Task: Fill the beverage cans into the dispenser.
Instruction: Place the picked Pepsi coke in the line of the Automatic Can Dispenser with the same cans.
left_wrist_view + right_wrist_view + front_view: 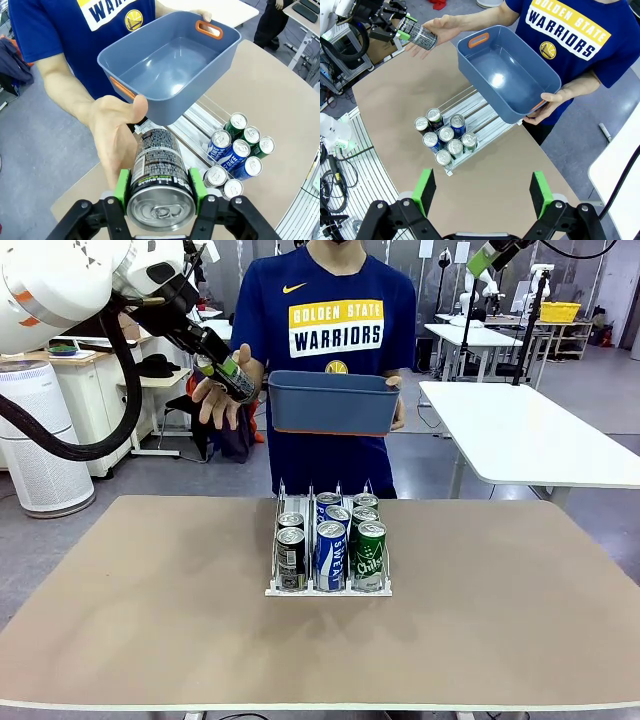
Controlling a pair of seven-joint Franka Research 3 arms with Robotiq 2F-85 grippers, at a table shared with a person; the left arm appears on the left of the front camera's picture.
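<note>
My left gripper [160,197] is shut on a black beverage can [157,160], green pads on its sides and its silver top facing the camera. From the front, this can [228,375] hangs high above the table's far left, over the person's open palm [212,398]. The dispenser [328,590] stands mid-table with several cans: black [290,552] in the left lane, blue [330,545] in the middle, green [369,552] on the right. My right gripper [482,192] stands open high above the table with nothing between its fingers. Far below it are the dispenser [480,107] and its cans.
The person stands at the far edge holding an empty blue-grey bin [330,402] with orange handles, tilted above the back of the dispenser. Bare tabletop [140,600] lies on both sides of the rack. A white table [530,435] stands behind at the right.
</note>
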